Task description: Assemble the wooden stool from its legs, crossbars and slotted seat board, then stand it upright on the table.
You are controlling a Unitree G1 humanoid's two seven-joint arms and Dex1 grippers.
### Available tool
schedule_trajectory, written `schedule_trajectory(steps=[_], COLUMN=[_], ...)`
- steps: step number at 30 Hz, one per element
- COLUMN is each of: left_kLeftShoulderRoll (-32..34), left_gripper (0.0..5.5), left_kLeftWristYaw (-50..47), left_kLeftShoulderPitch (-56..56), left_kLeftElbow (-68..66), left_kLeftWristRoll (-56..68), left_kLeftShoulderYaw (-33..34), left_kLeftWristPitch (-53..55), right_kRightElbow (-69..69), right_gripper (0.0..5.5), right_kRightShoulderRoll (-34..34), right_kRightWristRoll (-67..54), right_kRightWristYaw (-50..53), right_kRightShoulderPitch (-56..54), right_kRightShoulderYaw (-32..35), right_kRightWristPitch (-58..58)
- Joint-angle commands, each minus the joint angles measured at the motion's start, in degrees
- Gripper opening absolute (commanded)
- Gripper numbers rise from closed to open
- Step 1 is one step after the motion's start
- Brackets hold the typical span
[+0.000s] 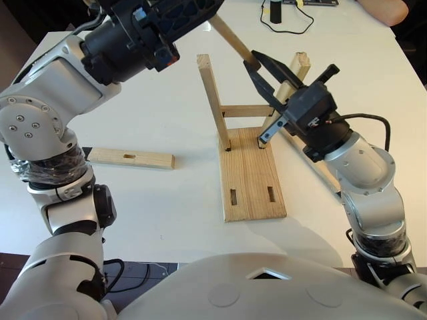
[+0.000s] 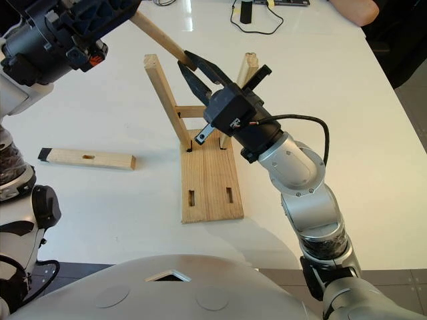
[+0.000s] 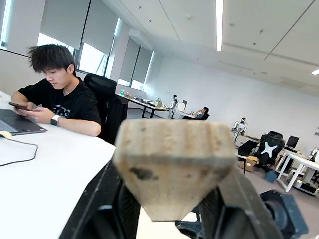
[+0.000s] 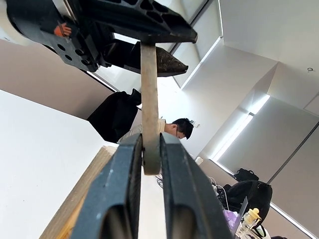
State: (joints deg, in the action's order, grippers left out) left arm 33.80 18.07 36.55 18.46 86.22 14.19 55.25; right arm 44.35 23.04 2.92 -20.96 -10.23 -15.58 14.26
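Quick count: one seat board, two legs planted in it, one crossbar between them, one bar up in the air, one loose bar, plus one strip half hidden.

Starting on the left side of the table (image 1: 167, 220), the loose bar (image 1: 131, 158) lies flat. Its long axis runs along the near edge, and there is a single slot in its middle.

Up at the far left, the left gripper (image 1: 207, 12) is clamped on one end of the airborne bar (image 1: 233, 41), fingers closed to the wood's width. That bar runs diagonally from far left toward near right, off the table, above the board's far end.

Centre table now: the seat board (image 1: 252, 175) lies flat, long axis pointing from near edge to far edge, with two empty slots at its near end. The left leg (image 1: 213, 100) rises from its far-left corner. The right leg (image 1: 299, 69) rises alongside, its middle hidden behind the claw, and the crossbar (image 1: 247, 111) bridges the two.

The right gripper (image 1: 252, 61) pinches the airborne bar's other end, both fingers pressed to the wood and parted only by its thickness.

Under the right forearm a wooden strip (image 1: 325, 175) lies slantwise toward the right edge, mostly covered. A small dark object (image 1: 275, 13) with a cable sits at the far edge
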Motion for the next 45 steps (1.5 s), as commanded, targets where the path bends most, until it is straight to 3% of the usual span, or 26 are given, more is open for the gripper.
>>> schedule_trajectory(steps=[1,9,10,14,19,25,30,36,45], left_kLeftShoulderRoll=[1.6,3.3,3.5,5.6,14.0,22.5,21.1,20.1,25.9], left_gripper=[1.3,1.29,1.29,1.29,1.29,1.29,1.29,1.29,1.29], left_kLeftWristYaw=[4.9,11.3,11.9,15.1,24.6,38.7,43.4,42.5,51.7], left_kLeftShoulderPitch=[-1.6,-2.5,-2.2,-1.3,-0.4,3.5,5.9,0.9,5.6], left_kLeftElbow=[2.0,1.7,1.5,0.7,-3.7,-16.8,-37.1,-58.4,-76.5], left_kLeftWristRoll=[-2.8,-10.4,-10.8,-12.1,-16.3,-26.5,-50.3,-79.0,-93.1], left_kLeftShoulderYaw=[-2.3,-4.7,-4.5,-3.1,1.5,2.2,-9.0,-23.1,-28.5], left_kLeftWristPitch=[0.7,-1.2,-1.2,-1.4,-3.0,-9.2,-29.3,-66.5,-87.1], right_kRightElbow=[-0.5,-0.5,-0.4,-0.2,1.4,3.9,4.4,3.0,4.1], right_gripper=[0.39,0.39,0.75,1.14,1.14,1.14,1.14,1.14,1.14], right_kRightShoulderRoll=[-0.2,-0.1,-0.3,-0.6,-0.2,-0.7,-1.5,-1.7,-2.3], right_kRightWristRoll=[1.2,4.2,4.2,4.5,3.1,2.4,2.9,3.1,5.7], right_kRightWristYaw=[-0.2,-0.5,-0.5,-0.9,-1.3,-0.5,0.2,-0.3,0.9], right_kRightShoulderPitch=[-0.1,1.3,1.6,1.8,2.9,5.4,6.1,5.3,8.5], right_kRightShoulderYaw=[0.6,0.1,0.4,1.1,3.5,7.0,6.7,5.6,4.4], right_kRightWristPitch=[-0.3,-0.1,0.0,0.0,-0.6,0.5,0.9,0.5,1.0])
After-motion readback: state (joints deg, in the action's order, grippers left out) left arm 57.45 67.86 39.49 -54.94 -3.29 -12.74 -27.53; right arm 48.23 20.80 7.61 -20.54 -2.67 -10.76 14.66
